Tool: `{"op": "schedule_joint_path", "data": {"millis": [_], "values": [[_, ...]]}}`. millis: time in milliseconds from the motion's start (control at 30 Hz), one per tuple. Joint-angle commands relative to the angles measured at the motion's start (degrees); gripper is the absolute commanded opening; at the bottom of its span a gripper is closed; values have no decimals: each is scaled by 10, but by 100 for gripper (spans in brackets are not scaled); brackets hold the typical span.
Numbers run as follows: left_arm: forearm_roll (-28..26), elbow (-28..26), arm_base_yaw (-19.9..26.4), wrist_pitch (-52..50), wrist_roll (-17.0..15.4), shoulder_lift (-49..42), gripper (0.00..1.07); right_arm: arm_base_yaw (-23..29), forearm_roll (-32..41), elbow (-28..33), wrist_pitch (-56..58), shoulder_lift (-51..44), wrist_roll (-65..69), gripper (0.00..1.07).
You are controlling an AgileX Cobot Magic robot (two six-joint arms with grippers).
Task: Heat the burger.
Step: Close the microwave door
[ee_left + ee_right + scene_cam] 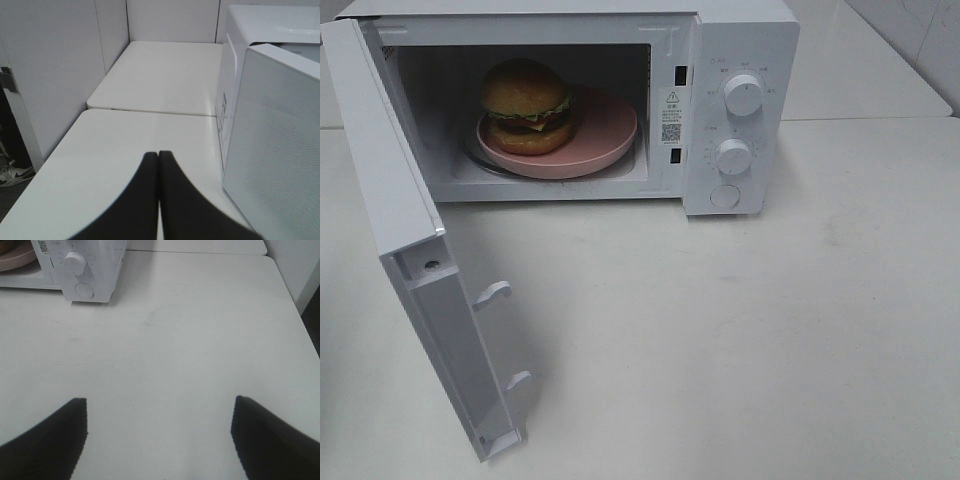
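Note:
The burger [527,106], golden bun with green lettuce and a dark patty, sits on a round pink plate [605,140] inside the open white microwave [740,40]. The microwave door [410,260] stands swung wide toward the front left. Neither arm shows in the high view. My left gripper [158,153] is shut with nothing between its black fingers, hovering over the table beside the door's outer face [280,150]. In the right wrist view my right gripper [159,402] stands open and empty over bare table, well back from the microwave's knob panel [80,265].
Two white knobs [743,95] [733,156] and a round button [724,196] are on the microwave's right panel. A second table [160,75] adjoins behind. White walls enclose the left side, and the table edge drops off at the right [300,315].

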Motion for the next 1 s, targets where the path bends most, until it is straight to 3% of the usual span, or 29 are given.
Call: {"op": "schedule_joint_path", "data": {"millis": [33, 67, 100, 133, 167, 200, 233, 300, 333, 367, 433, 467, 500, 533, 600, 633, 1000], "values": [[26, 10, 1, -57, -38, 19, 0, -4, 2, 1, -4, -15, -3, 76], [26, 10, 1, -57, -38, 19, 0, -4, 2, 1, -4, -15, -3, 76], [48, 10, 1, -58, -55, 28, 0, -4, 2, 1, -4, -15, -3, 76], [96, 10, 1, -68, -91, 44, 0, -4, 2, 1, -4, -15, -3, 76], [96, 10, 1, -68, -91, 44, 0, -4, 2, 1, -4, -15, -3, 76], [149, 10, 1, -79, -134, 64, 0, -4, 2, 1, -4, -15, -3, 76], [149, 10, 1, -79, -134, 64, 0, -4, 2, 1, -4, -15, -3, 76], [210, 7, 1, -100, -190, 100, 0, -4, 2, 1, -4, -15, -3, 76], [210, 7, 1, -100, -190, 100, 0, -4, 2, 1, -4, -15, -3, 76], [239, 2, 1, -114, -218, 120, 0, -4, 2, 1, -4, -15, -3, 76], [259, -1, 1, -124, -231, 131, 0, -4, 2, 1, -4, -15, -3, 76], [301, -5, 1, -150, -256, 150, 0, -4, 2, 1, -4, -15, -3, 76], [301, -5, 1, -150, -256, 150, 0, -4, 2, 1, -4, -15, -3, 76], [345, -8, 1, -174, -285, 170, 0, -4, 2, 1, -4, -15, -3, 76], [367, -8, 1, -186, -297, 178, 0, -4, 2, 1, -4, -15, -3, 76], [399, -8, 1, -219, -319, 199, 0, -4, 2, 1, -4, -15, -3, 76], [445, -24, 1, -342, -338, 313, 0, -4, 2, 1, -4, -15, -3, 76]]}}
